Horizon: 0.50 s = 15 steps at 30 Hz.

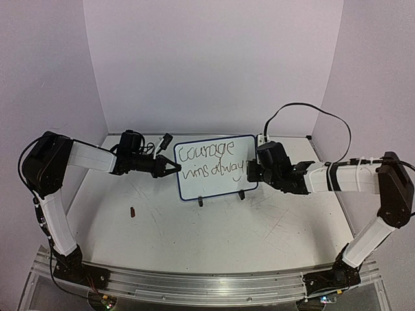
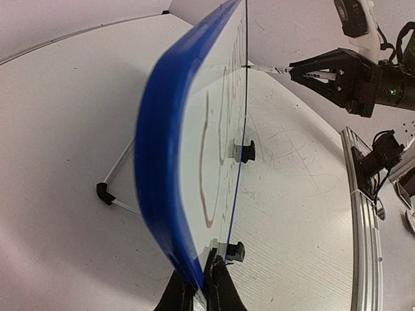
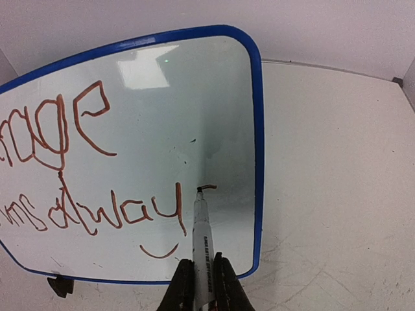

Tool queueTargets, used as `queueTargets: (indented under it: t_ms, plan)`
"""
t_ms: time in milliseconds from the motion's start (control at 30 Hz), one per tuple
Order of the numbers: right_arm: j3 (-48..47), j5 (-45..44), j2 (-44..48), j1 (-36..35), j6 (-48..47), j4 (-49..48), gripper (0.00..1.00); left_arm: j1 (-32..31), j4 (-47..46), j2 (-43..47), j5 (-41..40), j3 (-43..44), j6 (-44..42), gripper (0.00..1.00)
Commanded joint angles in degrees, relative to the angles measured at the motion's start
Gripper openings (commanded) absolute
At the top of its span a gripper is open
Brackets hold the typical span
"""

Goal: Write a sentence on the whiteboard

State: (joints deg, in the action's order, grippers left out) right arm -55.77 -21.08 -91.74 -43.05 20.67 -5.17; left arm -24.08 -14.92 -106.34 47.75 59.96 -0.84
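A small dark-red piece (image 1: pixel 133 211) is lying on the scuffed table (image 1: pixel 214 240), toward the near left. Farther back, the whiteboard (image 1: pixel 215 166) is standing upright on its two black clip feet (image 1: pixel 201 201) around the middle of the table, its written face turned toward the arms. The left tool (image 2: pixel 200 291) is pinching the board's blue frame at its left edge. The right tool (image 3: pixel 202 278) is pressed together on a marker (image 3: pixel 201 233), whose tip is touching the board just right of the sentence (image 3: pixel 91 207), which is reading "Courage" over "wins alway", with a small curve beneath and a short stroke at the tip.
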Motion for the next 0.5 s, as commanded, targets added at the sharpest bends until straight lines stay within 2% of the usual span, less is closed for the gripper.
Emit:
queueTargets:
  t_ms: [0,467]
  plan:
    - [1.11,0.88,-0.17,-0.02,1.0,-1.47,0.0,0.63,2.31,-0.42,-9.95,0.87,-5.08,0.0]
    - [2.94,1.3,1.21,-0.11,1.53,-0.73,0.0,0.68,2.35,-0.37,-9.98,0.77,-5.16,0.0]
